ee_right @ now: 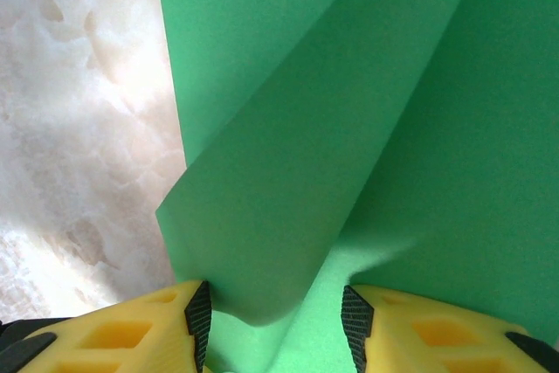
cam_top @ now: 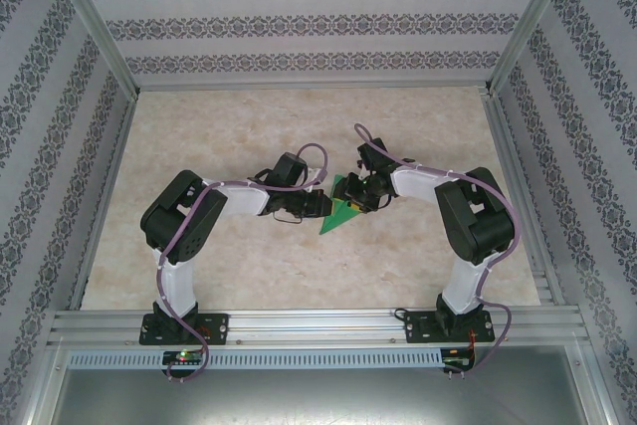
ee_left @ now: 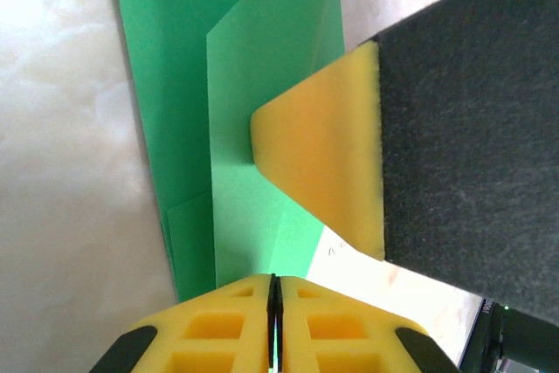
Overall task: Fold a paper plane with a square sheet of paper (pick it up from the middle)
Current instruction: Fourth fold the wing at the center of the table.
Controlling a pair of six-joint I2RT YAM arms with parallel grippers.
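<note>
Top external view: both arms reach inward and meet near the middle of the pale marbled tabletop (cam_top: 249,126). The green sheet of paper (cam_top: 336,218) lies flat there between the two wrists, showing as a pointed triangular shape with its tip toward the near-left. The left gripper (cam_top: 320,208) is at the sheet's left edge, and the right gripper (cam_top: 363,194) is over its upper right part. Left wrist view: the left gripper (ee_left: 273,290) has its yellow fingers pressed together with only a thin dark seam between them. The paper (ee_left: 262,85) runs under the fingertips, with a sliver of green showing through that seam, and the gripper does not look clamped on the sheet. A diagonal fold line crosses the paper, with a second layer lying over the first. One finger (ee_left: 319,163) of the right gripper, yellow foam tip on a black pad, comes in from the right with its tip down on the paper. Right wrist view: the right gripper (ee_right: 275,321) has its fingers apart. A raised flap of the sheet (ee_right: 288,128) curls up in the gap between them, and its lower edge is close to the left finger (ee_right: 196,316). I cannot tell whether they touch. Tabletop visible to the left.
</note>
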